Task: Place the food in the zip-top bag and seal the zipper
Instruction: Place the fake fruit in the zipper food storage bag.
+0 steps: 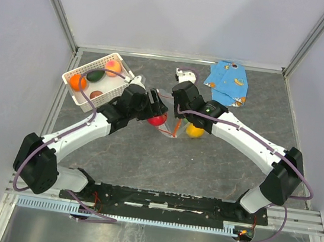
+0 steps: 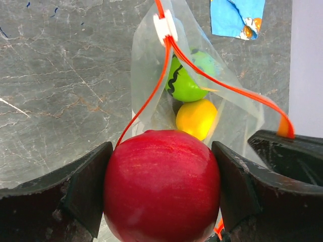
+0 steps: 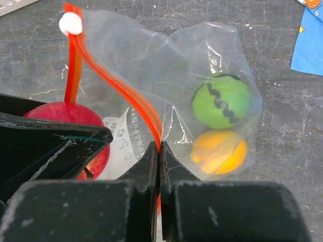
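My left gripper (image 2: 161, 148) is shut on a red fruit (image 2: 161, 186), held at the mouth of the clear zip-top bag (image 2: 146, 60). A striped bright green fruit (image 2: 184, 83) and a yellow fruit (image 2: 197, 118) lie inside the bag. My right gripper (image 3: 159, 146) is shut on the red-orange zipper (image 3: 116, 75) and holds that edge up. The zipper's white slider (image 3: 70, 23) sits at the far end of the strip. From above, both grippers meet over the bag at the middle of the table, where the red fruit (image 1: 157, 119) and the yellow fruit (image 1: 194, 130) show.
A white lattice basket (image 1: 81, 95) at the back left holds an orange fruit (image 1: 77, 81), a dark green one (image 1: 95, 76) and a peach-pink one (image 1: 113, 66). A blue patterned cloth (image 1: 227, 82) lies at the back right. Walls close in the table on three sides.
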Motion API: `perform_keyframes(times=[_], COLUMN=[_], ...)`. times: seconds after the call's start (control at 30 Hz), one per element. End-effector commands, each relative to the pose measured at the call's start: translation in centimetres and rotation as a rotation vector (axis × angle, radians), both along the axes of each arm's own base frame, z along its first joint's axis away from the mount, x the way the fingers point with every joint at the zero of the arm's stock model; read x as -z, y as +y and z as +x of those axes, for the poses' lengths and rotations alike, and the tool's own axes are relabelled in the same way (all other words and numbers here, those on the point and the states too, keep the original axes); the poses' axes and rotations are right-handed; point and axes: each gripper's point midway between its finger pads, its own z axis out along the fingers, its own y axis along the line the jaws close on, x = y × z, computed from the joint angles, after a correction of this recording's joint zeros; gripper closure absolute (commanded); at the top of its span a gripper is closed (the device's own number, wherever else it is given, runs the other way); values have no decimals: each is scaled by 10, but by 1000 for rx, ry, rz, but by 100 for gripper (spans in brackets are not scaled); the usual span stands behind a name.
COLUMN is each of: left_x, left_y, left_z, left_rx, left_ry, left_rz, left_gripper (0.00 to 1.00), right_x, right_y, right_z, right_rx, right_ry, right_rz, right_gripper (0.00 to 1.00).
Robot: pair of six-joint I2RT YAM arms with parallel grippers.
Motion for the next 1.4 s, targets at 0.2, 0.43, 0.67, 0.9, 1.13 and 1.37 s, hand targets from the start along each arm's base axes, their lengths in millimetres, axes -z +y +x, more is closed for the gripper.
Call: perform_keyframes(times=[0.2,0.43,0.67,0.9,1.13,1.37], left_x=[-49,-26,-16,-26,-41,-52], left_y=[-16,-7,16,12,10,-13], left_z=[17,18,20,19,17,16], left_rx=[-9,-38,-106,-95,-84,-12], left_ry=[-124,-68,-50,-56,-69,-64], left_rz=[13,139,254,272,249,160], left_gripper=[37,34,29,29,26,26], right_x=[-29,-37,-43,-38,-34,-35], right_y=[27,22,19,23,26,29], right_z=[0,-1,-3,-6,-7,-7], right_rx=[-37,-27,-25,-30,-30,-32], right_ry=[-14,-30,-41,-21,-7,-3], right_rz=[150,158,169,188,202,218], right_gripper=[98,98,98,98,98,98])
